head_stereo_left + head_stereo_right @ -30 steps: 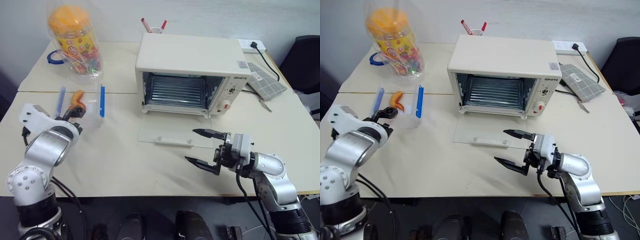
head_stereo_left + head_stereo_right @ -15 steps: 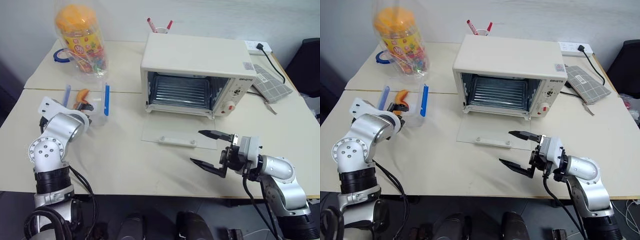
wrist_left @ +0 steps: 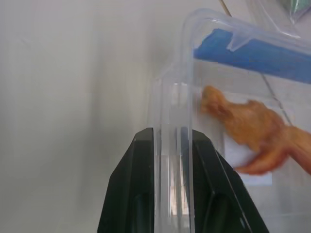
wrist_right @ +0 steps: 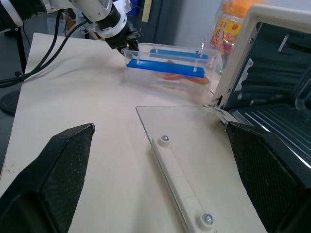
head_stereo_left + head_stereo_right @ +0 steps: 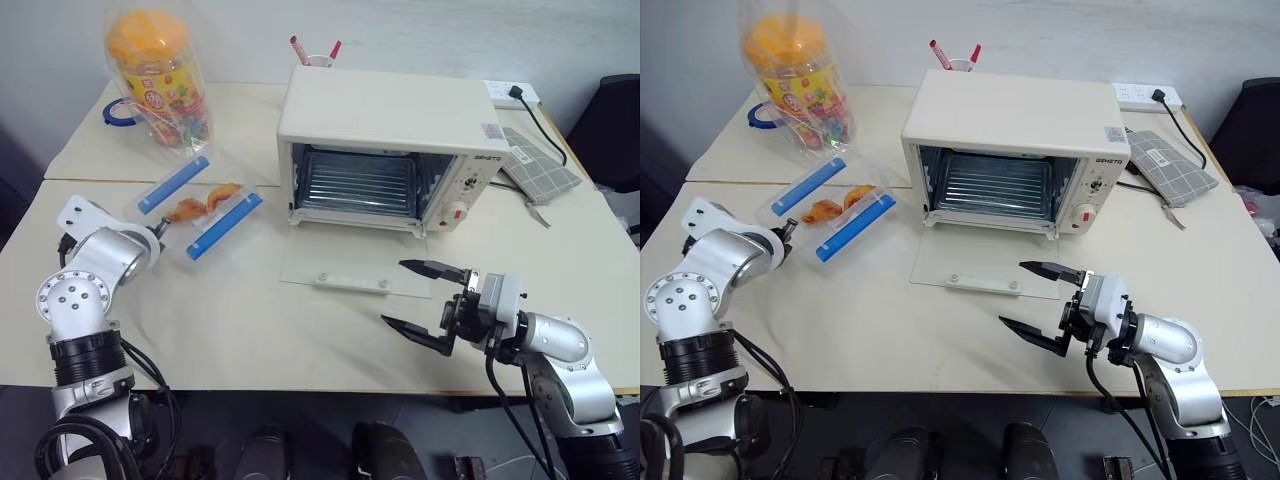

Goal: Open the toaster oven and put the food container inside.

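Observation:
The toaster oven point(image 5: 385, 120) stands at mid-table, its glass door point(image 5: 350, 268) folded flat onto the table and the wire rack showing inside. The food container point(image 5: 200, 208), a clear box with two blue clips and orange pieces, lies diagonally to the oven's left. My left gripper point(image 3: 172, 141) is shut on the container's clear end wall, one black finger on each side. It grips the end farthest from the oven point(image 4: 127, 40). My right gripper point(image 5: 392, 293) hovers open in front of the lowered door, holding nothing.
A tall clear jar with an orange lid point(image 5: 160, 75) and a blue ring point(image 5: 113, 112) sit at the back left. A pen cup point(image 5: 315, 55) stands behind the oven. A power strip point(image 5: 510, 92) and a grey pouch point(image 5: 540, 160) lie at the right.
My left gripper has closed on the container's end wall, and the container has swung to a diagonal, its far end nearer the oven. The right arm has kept still.

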`<action>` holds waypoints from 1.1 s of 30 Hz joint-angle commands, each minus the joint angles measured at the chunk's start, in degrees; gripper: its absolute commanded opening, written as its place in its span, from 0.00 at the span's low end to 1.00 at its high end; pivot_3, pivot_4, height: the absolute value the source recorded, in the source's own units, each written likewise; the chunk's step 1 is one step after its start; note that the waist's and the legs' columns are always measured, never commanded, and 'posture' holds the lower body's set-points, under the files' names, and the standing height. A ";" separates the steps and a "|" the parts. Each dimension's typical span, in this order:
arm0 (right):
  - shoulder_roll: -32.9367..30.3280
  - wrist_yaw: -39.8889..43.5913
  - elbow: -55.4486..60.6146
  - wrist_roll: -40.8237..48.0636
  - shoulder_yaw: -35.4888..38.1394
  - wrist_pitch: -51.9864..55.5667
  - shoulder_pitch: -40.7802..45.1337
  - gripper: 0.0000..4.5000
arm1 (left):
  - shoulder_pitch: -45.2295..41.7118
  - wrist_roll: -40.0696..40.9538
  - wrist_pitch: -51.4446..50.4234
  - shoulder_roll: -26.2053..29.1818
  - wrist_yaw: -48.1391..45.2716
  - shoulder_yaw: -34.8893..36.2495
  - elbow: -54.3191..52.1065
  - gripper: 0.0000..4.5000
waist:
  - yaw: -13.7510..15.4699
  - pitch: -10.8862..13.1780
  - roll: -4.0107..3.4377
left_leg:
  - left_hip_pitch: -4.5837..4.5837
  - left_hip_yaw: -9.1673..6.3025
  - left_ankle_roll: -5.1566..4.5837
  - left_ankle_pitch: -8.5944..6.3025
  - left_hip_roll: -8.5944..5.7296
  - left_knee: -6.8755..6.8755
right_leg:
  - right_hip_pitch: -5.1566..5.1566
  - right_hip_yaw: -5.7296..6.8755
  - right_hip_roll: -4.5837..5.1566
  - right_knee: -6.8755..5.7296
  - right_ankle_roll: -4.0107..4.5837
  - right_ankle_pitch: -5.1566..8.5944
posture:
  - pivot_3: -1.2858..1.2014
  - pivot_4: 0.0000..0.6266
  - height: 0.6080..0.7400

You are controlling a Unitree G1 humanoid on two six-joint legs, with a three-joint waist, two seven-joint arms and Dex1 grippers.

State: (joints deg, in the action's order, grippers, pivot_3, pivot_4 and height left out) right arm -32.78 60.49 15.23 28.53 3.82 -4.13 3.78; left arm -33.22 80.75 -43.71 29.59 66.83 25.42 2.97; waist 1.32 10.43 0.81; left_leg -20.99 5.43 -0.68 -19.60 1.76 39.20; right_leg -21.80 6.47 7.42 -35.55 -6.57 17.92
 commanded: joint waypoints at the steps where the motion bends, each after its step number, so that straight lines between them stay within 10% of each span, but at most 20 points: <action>1: -0.69 -0.25 1.86 0.76 1.79 -0.64 -0.28 1.00 | -0.86 -1.62 -1.45 2.47 -1.46 2.75 0.29 0.19 | 0.00 0.00 0.00 | 0.00 0.00 0.00 0.00 0.01 0.00 | 0.00 0.00 0.00 0.00 0.00 0.00 | 0.52 0.24 1.00; 7: -0.63 -0.33 2.00 0.59 1.97 -0.44 -0.63 1.00 | -0.61 -3.38 -6.73 7.96 -6.58 4.39 1.75 0.07 | 0.00 0.02 0.03 | -0.09 0.01 0.01 0.00 0.02 -0.02 | -0.12 -0.01 0.00 -0.01 0.00 0.00 | 0.52 0.24 1.00; 19: -1.82 -0.13 1.69 0.96 3.74 0.30 -1.72 1.00 | 1.01 -3.49 -35.93 35.43 -51.46 -2.44 1.32 0.02 | -0.15 0.23 0.23 | -0.31 0.42 0.10 0.02 0.02 -0.15 | -0.69 -0.36 -0.10 -0.22 0.03 0.02 | 0.52 0.24 1.00; 25: -3.19 -0.96 2.65 0.95 6.67 0.58 -4.37 1.00 | -2.19 -3.38 -40.77 32.53 -56.71 -4.66 -1.72 0.02 | 0.01 0.26 0.26 | -0.30 0.45 0.13 0.01 0.13 -0.17 | -0.74 -0.44 -0.02 -0.30 0.07 0.04 | 0.52 0.24 1.00; 33: -4.56 -3.83 7.42 1.11 14.60 0.67 -15.00 1.00 | -12.72 0.76 -44.12 15.61 -45.06 -9.23 -5.68 0.02 | 0.18 0.29 0.32 | -0.32 0.41 0.06 0.04 0.04 -0.12 | -0.68 -0.47 0.10 -0.33 0.03 0.02 | 0.52 0.24 1.00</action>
State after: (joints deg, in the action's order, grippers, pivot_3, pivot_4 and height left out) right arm -36.89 57.51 19.81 28.60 16.24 -3.36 -10.26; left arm -43.40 79.99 -88.12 45.91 19.55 15.74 -0.05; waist 1.50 10.72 1.13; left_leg -21.32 5.84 -0.61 -19.55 1.80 39.08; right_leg -22.48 6.00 7.50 -35.88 -6.54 17.94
